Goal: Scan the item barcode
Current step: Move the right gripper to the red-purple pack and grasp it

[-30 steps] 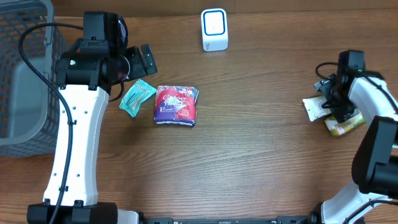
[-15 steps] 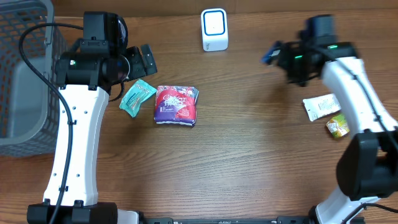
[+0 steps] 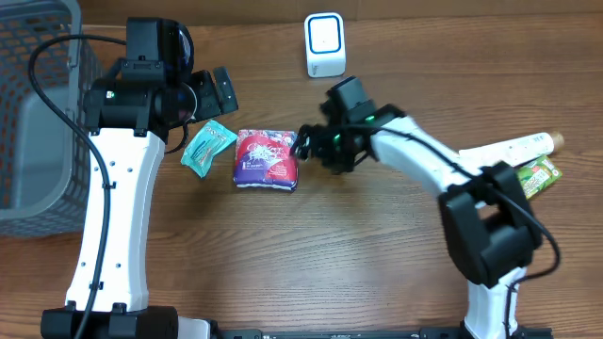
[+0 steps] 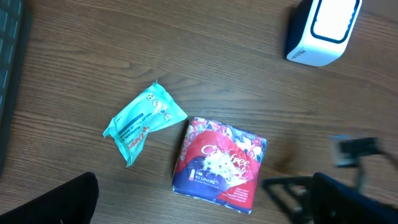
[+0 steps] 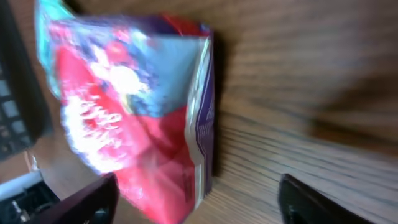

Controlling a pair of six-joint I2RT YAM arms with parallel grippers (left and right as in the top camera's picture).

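Swung across from the table's right side, right gripper [image 3: 307, 147] now meets the edge of the red packet [image 3: 267, 158], which lies flat in front of the scanner. Its jaws are spread, gripping nothing; left gripper [image 3: 215, 94] hangs open, empty. Closing on that thin edge may push the packet away or pinch only film, and it slips.

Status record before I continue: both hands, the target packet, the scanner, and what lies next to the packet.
right hand: open, at the right edge of the red and purple square packet, not gripping it
left hand: open, empty
packet: flat on the wooden table
neighbour: teal sachet, left of packet, not touching
scanner: white box scanner with blue ring, at far edge
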